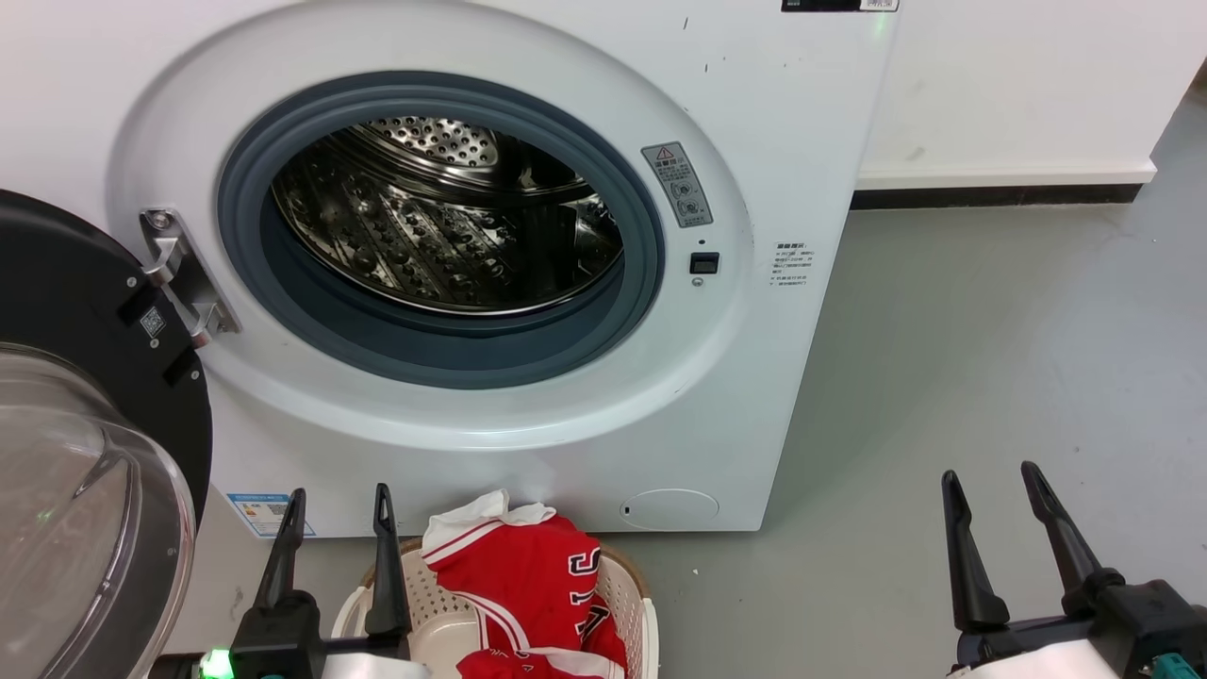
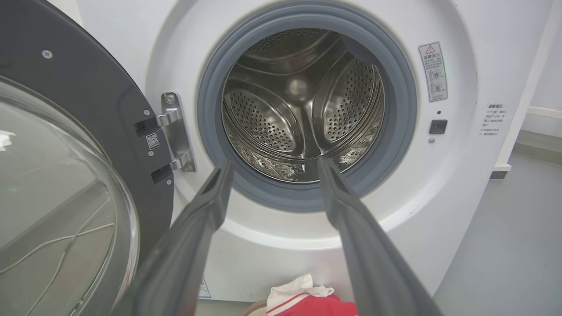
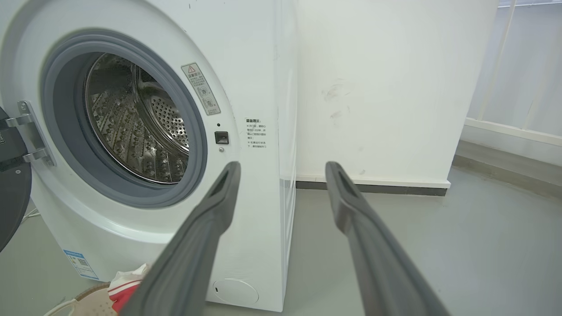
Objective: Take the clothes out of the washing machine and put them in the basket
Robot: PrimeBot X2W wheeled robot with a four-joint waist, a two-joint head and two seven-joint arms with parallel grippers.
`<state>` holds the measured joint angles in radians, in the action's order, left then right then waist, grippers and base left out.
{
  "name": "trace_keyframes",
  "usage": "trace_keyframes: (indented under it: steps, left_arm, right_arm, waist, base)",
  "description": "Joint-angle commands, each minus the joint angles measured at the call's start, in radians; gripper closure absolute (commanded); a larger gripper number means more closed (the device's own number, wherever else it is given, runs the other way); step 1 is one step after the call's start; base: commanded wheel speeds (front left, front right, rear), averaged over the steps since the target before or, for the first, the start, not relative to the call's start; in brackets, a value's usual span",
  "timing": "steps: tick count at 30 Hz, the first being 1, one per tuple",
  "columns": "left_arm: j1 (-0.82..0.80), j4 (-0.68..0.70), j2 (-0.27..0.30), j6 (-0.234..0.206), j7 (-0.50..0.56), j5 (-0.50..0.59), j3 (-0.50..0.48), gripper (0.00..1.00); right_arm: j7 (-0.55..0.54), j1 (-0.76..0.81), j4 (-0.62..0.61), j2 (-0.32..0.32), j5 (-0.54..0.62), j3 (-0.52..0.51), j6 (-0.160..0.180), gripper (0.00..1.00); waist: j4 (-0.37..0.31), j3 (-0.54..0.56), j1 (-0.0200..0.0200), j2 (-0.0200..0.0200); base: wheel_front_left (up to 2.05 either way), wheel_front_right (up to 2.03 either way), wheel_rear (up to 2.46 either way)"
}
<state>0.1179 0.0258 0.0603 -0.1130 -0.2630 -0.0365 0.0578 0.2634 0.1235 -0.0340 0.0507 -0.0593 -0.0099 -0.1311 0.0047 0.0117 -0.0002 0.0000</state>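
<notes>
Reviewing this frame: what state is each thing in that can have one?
washing machine door: swung open
drum: no clothes visible inside
red jersey: heaped in the basket
left gripper: open, holding nothing
right gripper: open, holding nothing

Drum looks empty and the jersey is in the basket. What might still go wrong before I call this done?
The jersey is heaped above the basket rim, its white collar draped at the back edge; a nudge might spill it.
The left gripper, open, sits right at the basket's edge; moving it may snag fabric or shove the basket.
The open door stands close on the left; a leftward swing risks hitting it.
</notes>
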Motion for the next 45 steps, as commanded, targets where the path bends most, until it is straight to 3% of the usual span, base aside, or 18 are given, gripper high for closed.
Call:
trace_keyframes:
  steps: [1,28,29,33,45]
  left_arm:
    - [0.009,0.0,-0.001,0.004,-0.003,0.004,-0.003,0.0]
    - [0.018,-0.023,-0.01,0.024,-0.003,0.001,-0.03,0.0]
    - [0.006,-0.022,-0.008,0.025,0.0,-0.002,-0.03,1.0]
    - [0.014,-0.044,-0.009,0.027,0.001,-0.021,-0.025,1.0]
    - [-0.026,-0.077,0.007,0.06,0.048,-0.293,-0.032,1.0]
  right_arm:
    - [0.002,0.008,0.003,-0.001,0.003,-0.001,0.001,0.0]
    - [0.002,0.009,0.009,-0.001,-0.004,-0.001,0.001,0.0]
    - [0.0,0.002,0.009,0.0,-0.003,-0.001,0.0,1.0]
    - [-0.002,0.007,0.031,0.0,-0.02,0.003,0.0,1.0]
    - [-0.048,-0.035,0.07,0.016,-0.29,0.005,0.0,1.0]
  waist:
    - [0.001,0.004,0.0002,0.0]
    - [-0.003,0.01,0.0002,0.0]
    - [-0.003,0.01,0.0002,0.0]
    - [-0.003,0.01,0.0002,0.0]
    - [-0.003,0.008,0.0002,0.0]
  base:
    - [0.0,0.0,0.0]
    - [0.0,0.0,0.0]
    - [0.0,0.0,0.0]
    - [0.0,0.0,0.0]
    - [0.0,0.0,0.0]
